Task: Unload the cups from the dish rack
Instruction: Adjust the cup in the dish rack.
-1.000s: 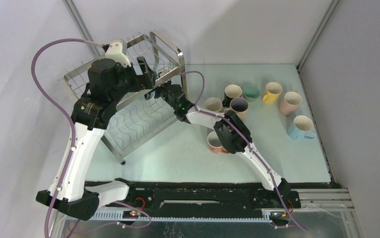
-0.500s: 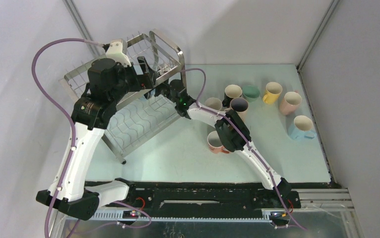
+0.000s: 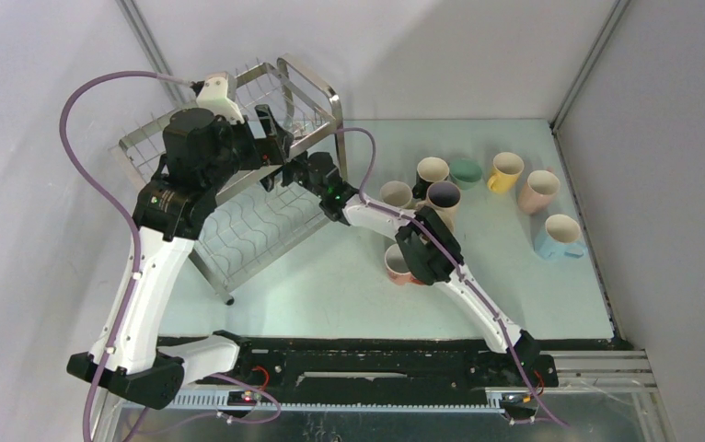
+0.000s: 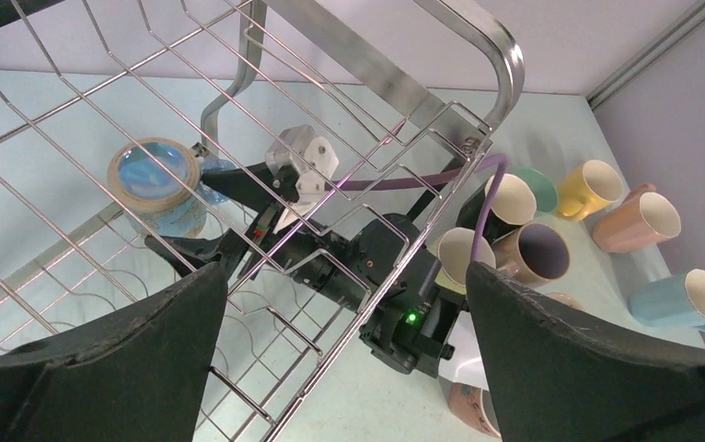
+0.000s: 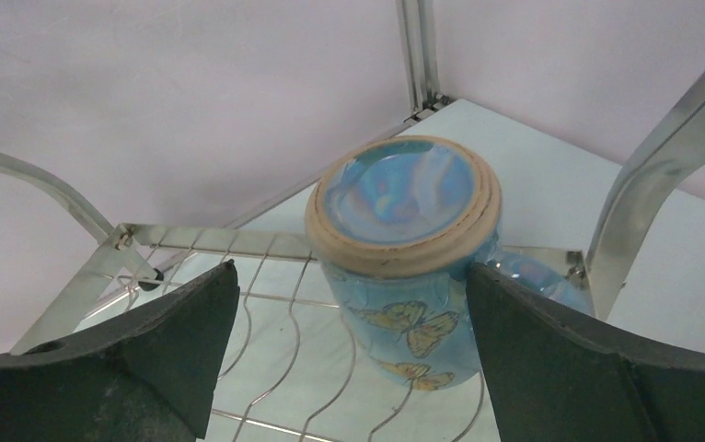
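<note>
Blue butterfly-printed cup (image 5: 404, 221), upturned in the steel wire dish rack (image 3: 238, 235) at the desk's (image 3: 330, 285) far-left corner, now sits just ahead of the wide-open jaws of the right gripper (image 5: 349, 276), which has edged in, ready to grasp; the left gripper (image 4: 344, 276) gapes empty.

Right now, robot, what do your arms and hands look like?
My left arm and right arm are smooth white tubes with chunky black joints. A thin purple cable loops along each. A tiny green light glows near the right wrist. The left hand and right hand each have two broad matte black fingers.
</note>
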Robot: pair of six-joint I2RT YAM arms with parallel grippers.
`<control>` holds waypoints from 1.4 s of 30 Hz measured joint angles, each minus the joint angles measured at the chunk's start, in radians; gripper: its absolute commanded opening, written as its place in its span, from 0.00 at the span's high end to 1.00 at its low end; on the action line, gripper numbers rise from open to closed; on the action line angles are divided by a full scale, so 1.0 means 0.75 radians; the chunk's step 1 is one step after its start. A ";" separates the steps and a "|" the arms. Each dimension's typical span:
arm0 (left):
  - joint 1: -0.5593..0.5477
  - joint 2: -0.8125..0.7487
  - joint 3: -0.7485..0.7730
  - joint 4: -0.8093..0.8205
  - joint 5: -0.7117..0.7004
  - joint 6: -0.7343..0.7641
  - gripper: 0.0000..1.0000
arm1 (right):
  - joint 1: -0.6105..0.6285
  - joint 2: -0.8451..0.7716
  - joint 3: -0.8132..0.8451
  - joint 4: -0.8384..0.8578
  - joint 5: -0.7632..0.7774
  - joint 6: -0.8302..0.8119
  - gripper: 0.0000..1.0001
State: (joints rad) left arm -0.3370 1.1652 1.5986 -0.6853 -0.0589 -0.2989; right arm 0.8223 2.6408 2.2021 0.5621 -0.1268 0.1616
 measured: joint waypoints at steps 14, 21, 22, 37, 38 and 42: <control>0.002 -0.001 -0.020 0.034 0.004 0.001 0.00 | 0.059 0.000 -0.001 -0.026 0.056 0.004 0.00; 0.002 -0.001 -0.020 0.034 0.004 0.001 0.00 | 0.122 -0.001 -0.013 -0.018 0.046 0.015 0.00; 0.002 -0.001 -0.020 0.034 0.004 0.001 0.00 | 0.129 -0.001 -0.022 -0.015 0.043 0.022 0.00; 0.002 -0.001 -0.021 0.035 0.006 0.001 0.00 | 0.142 -0.172 -0.407 0.115 0.043 0.041 0.00; 0.002 -0.001 -0.021 0.034 0.007 0.001 0.00 | 0.143 -0.195 -0.421 0.126 0.043 0.036 0.00; 0.003 -0.001 -0.021 0.034 0.010 0.001 0.00 | 0.144 -0.261 -0.442 0.173 0.044 0.022 0.01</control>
State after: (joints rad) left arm -0.3351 1.1648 1.5829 -0.6598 -0.0517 -0.2981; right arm 0.9302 2.4447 1.8706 0.6922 -0.0937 0.1780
